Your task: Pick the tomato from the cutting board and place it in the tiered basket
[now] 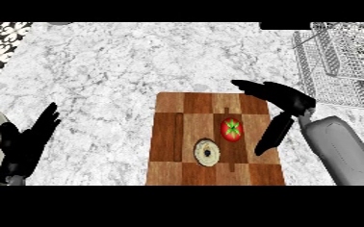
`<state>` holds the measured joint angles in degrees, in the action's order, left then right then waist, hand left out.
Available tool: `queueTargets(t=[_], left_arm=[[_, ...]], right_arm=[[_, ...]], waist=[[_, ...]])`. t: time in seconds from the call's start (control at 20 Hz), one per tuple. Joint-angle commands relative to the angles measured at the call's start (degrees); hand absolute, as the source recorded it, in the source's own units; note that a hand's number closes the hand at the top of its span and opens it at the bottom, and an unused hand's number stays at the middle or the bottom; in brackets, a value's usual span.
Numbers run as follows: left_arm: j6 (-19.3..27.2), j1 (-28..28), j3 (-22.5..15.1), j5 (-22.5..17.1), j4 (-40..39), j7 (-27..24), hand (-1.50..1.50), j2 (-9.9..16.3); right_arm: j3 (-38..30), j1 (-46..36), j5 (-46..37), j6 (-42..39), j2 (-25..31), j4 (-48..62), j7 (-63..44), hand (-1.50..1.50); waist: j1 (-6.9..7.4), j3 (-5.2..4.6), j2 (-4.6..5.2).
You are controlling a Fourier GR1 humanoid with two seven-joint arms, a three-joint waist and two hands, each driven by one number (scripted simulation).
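Both hands hang low over the counter [107, 67]: left hand [28, 142] resting open at the edge, right hand [280, 108] spread open around the tomato [231, 129] without touching it. It sits on the cutting board [206, 173] beside a bagel [207, 152]. Wire basket [334, 62] stands far right. No writing shows.

one tomato [231, 129], one bagel [207, 152], one cutting board [171, 144], one tiered basket [334, 62]

red tomato [231, 129] on the wooden cutting board [213, 173], wire tiered basket [334, 67] well apart
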<state>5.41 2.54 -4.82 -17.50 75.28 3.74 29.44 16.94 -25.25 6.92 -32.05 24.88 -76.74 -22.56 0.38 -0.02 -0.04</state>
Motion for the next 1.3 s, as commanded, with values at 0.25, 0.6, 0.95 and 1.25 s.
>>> queueTargets(t=[0.25,0.6,0.95,1.25], left_arm=[[-0.9,-0.4,1.6,4.1,-1.6,-1.3,0.0,-3.0],[-4.7,-0.9,6.1,3.2,2.7,4.9,0.0,-2.0],[-3.7,3.4,5.9,8.1,2.6,0.5,0.0,-6.8],[-5.7,-0.1,8.7,8.5,6.1,8.3,0.0,-6.0]], right_arm=[[-0.3,0.1,-6.2,-3.6,-1.4,-0.6,-7.7,-1.5],[-6.8,2.6,-7.3,-9.9,-0.6,3.4,-2.2,-1.5],[-11.3,5.8,-5.8,-15.4,0.8,-0.8,-3.7,-1.5],[-8.7,6.2,-16.0,-9.7,-6.8,5.8,4.7,-1.5]], waist=[[-0.23,0.01,0.03],[-0.17,0.03,0.05],[-0.42,0.01,-0.05],[-0.22,0.04,0.02]])
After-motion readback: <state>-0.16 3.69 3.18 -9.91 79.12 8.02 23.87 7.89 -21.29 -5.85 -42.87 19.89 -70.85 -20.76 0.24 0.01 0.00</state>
